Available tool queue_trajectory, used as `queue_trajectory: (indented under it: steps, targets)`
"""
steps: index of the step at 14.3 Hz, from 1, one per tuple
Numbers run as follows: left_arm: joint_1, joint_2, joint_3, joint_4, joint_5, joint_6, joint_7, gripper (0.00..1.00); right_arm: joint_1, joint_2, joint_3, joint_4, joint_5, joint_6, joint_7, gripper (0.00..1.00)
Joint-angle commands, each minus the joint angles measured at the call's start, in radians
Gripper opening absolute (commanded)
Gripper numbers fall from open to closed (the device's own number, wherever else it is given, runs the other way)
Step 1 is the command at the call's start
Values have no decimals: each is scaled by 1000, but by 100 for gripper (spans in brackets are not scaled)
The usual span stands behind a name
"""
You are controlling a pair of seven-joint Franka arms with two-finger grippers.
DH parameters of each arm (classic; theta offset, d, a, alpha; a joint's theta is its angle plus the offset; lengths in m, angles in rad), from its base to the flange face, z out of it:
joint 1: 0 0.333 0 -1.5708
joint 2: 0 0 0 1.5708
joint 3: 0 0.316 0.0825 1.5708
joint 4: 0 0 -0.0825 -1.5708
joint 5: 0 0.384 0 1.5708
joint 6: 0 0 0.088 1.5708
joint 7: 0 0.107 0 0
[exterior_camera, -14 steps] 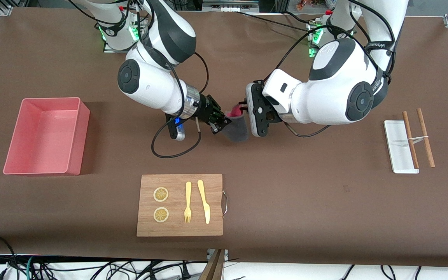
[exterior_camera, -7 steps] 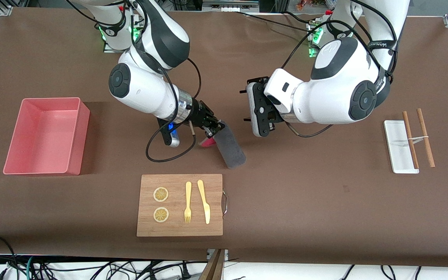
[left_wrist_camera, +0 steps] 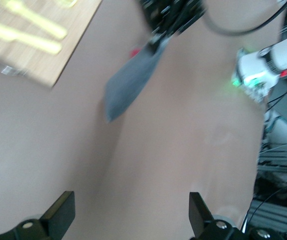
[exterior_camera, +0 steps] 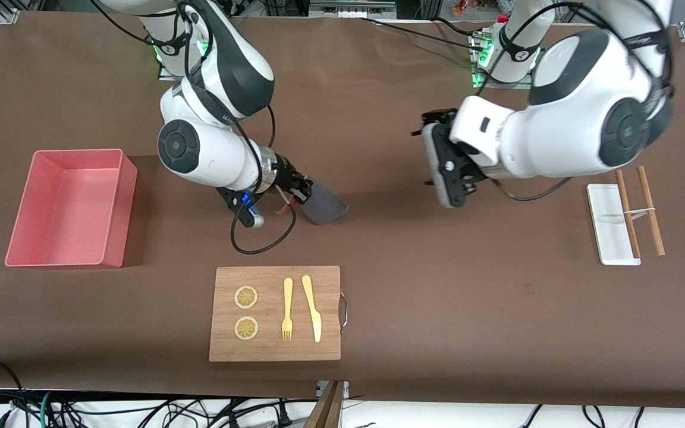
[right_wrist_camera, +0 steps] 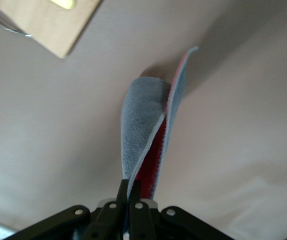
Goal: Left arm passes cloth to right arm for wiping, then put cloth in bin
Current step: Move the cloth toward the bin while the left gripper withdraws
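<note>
Grey cloth (exterior_camera: 323,205) hung pinched in my right gripper (exterior_camera: 299,191) above the table, farther from the camera than the board (exterior_camera: 275,313); my left gripper (exterior_camera: 451,172), just spread empty, had pulled away, handover done.

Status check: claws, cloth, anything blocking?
Right claw shut on cloth, high over table. Left claw open, holding nothing. Nothing between cloth and bin.

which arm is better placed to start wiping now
Right. The right gripper is shut on the small dark grey cloth with red reverse, hanging over the table; the left gripper is open and empty.
</note>
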Motion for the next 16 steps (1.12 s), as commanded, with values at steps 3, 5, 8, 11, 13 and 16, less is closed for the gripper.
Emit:
queue_trajectory:
  steps: [3, 5, 8, 11, 13, 16]
  targets:
    - [21, -131, 0, -9, 377, -95, -60, 100, -2, -3, 14, -50, -113, -138, -109, 0]
    - [20, -157, 0, -9, 451, -122, -63, 100, -12, -6, 14, -122, -162, -139, -188, 0]
    - [36, -171, 12, -6, 461, -124, -63, 100, -37, -6, 14, -202, -247, -135, -285, 0]
    - [61, -304, 52, -172, 464, 40, -121, 100, -80, -6, -6, -253, -357, -141, -391, 0]
    - [110, -416, 54, -349, 461, 195, -257, 100, -92, -7, -79, -264, -374, -148, -512, 0]
    - [194, -461, 54, -457, 459, 244, -472, 100, -110, -10, -225, -265, -374, -167, -769, 0]
